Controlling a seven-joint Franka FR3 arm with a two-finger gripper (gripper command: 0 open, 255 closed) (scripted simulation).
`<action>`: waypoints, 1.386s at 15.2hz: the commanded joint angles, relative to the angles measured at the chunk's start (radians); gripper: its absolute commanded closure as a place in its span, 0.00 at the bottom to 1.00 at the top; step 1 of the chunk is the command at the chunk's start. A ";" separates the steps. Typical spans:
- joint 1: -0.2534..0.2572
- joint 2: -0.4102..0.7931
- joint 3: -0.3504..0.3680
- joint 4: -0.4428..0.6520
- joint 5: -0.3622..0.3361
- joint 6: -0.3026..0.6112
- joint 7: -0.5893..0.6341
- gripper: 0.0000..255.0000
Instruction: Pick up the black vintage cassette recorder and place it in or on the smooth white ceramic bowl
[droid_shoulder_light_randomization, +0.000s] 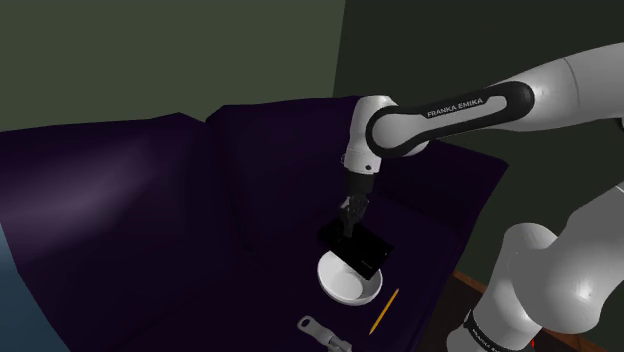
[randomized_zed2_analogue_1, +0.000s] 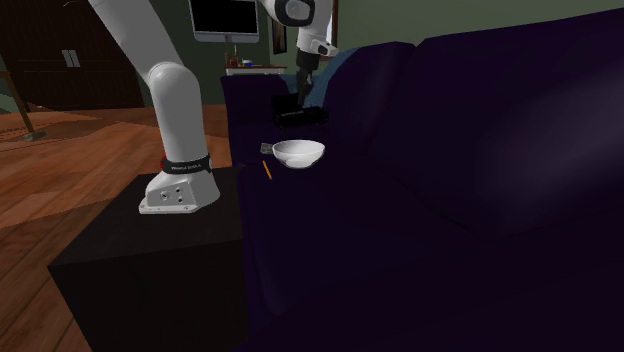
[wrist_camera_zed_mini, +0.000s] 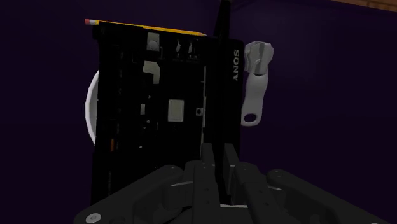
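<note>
The black cassette recorder (droid_shoulder_light_randomization: 358, 250) hangs over the far rim of the white bowl (droid_shoulder_light_randomization: 349, 284), which rests on the dark purple cushion. My gripper (droid_shoulder_light_randomization: 350, 214) comes down from above and is shut on the recorder's raised edge. In the wrist view the recorder (wrist_camera_zed_mini: 159, 108), marked SONY, covers most of the bowl (wrist_camera_zed_mini: 91, 108), and my gripper (wrist_camera_zed_mini: 221, 175) clasps its thin edge. From the second exterior view the recorder (randomized_zed2_analogue_1: 300, 113) sits just above and behind the bowl (randomized_zed2_analogue_1: 299, 153), under the gripper (randomized_zed2_analogue_1: 300, 94).
A yellow pencil (droid_shoulder_light_randomization: 384, 311) lies beside the bowl toward the stand. A grey zipper-pull-like piece (droid_shoulder_light_randomization: 322, 333) lies near the cushion's front edge. The purple sofa back (randomized_zed2_analogue_1: 480, 120) rises beyond the bowl. The black stand (randomized_zed2_analogue_1: 150, 260) sits on a wooden floor.
</note>
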 joint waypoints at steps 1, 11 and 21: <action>0.005 0.011 0.006 -0.015 0.008 0.029 0.001 1.00; 0.014 0.085 0.005 -0.091 0.036 0.173 -0.043 1.00; 0.020 0.132 0.004 -0.119 0.055 0.245 -0.068 1.00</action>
